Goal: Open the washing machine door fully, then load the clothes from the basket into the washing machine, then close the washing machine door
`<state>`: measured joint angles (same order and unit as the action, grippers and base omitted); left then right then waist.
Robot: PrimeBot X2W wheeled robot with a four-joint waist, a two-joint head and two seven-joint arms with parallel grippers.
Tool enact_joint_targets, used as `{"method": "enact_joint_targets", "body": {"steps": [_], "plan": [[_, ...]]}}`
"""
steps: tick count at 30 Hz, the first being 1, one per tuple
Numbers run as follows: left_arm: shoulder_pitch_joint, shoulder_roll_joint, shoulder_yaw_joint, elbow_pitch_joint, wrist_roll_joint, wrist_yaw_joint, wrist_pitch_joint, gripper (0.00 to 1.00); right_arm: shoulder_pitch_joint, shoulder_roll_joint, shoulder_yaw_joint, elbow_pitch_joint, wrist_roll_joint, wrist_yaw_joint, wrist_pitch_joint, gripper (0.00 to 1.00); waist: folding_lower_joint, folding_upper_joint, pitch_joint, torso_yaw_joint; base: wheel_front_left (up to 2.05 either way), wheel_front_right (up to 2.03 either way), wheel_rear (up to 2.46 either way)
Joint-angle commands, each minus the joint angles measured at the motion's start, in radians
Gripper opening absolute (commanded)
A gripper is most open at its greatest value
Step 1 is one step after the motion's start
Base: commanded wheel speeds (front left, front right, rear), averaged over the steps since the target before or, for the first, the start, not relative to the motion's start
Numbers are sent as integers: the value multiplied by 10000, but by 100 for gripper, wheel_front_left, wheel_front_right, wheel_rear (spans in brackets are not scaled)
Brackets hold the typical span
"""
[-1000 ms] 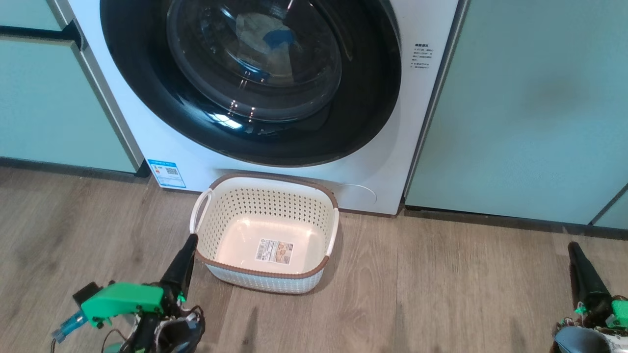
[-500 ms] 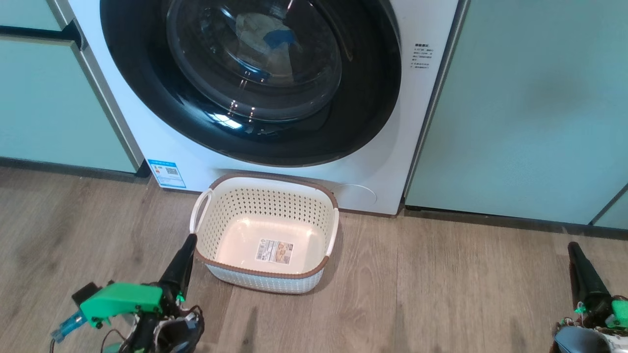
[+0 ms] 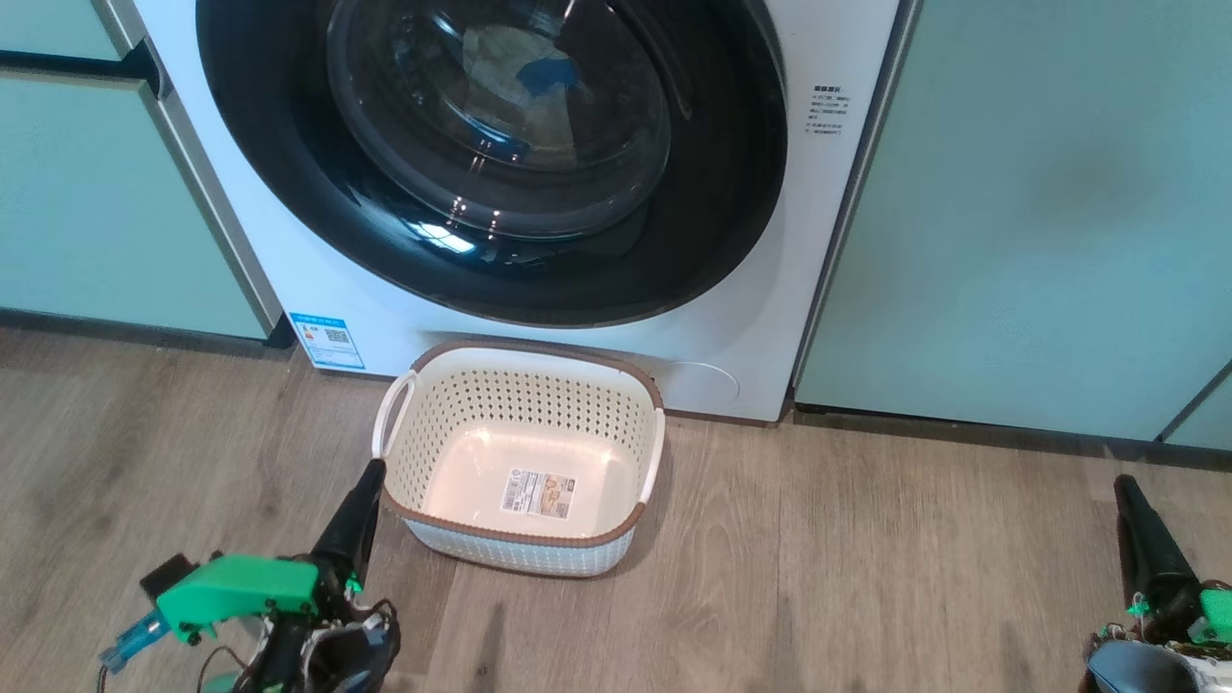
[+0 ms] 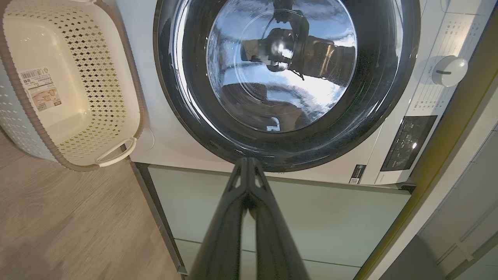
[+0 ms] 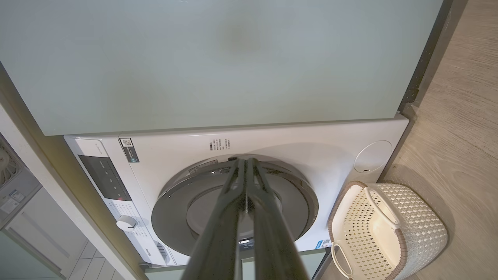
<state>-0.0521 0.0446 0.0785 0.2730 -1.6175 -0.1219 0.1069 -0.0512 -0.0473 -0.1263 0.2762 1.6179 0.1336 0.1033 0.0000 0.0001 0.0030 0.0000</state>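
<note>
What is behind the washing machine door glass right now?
Through the washing machine door, pale clothes with a blue patch show inside. Glare and the door's black rim hide everything else in there.

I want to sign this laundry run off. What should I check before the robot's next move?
1. The basket is empty, with its bottom label bare: ok.
2. The clothes sit behind the door glass: ok.
3. The washing machine door lies flush against the washing machine: ok.
4. Door latched: cannot tell.
5. The left gripper is shut, holding nothing: ok.
6. The right gripper is shut, holding nothing: ok.
</note>
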Motion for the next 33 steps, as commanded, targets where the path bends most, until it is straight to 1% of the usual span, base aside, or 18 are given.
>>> {"method": "enact_joint_targets", "body": {"steps": [1,33], "plan": [[-560,66,351,-277,88,-88,62,0,-565,-58,154,-315,-69,-29,76,0,0,-1,0,0,0,0,0],[-561,62,356,-278,93,-88,66,0,-567,-47,138,-314,-82,-29,89,0,0,-1,0,0,0,0,0]]}}
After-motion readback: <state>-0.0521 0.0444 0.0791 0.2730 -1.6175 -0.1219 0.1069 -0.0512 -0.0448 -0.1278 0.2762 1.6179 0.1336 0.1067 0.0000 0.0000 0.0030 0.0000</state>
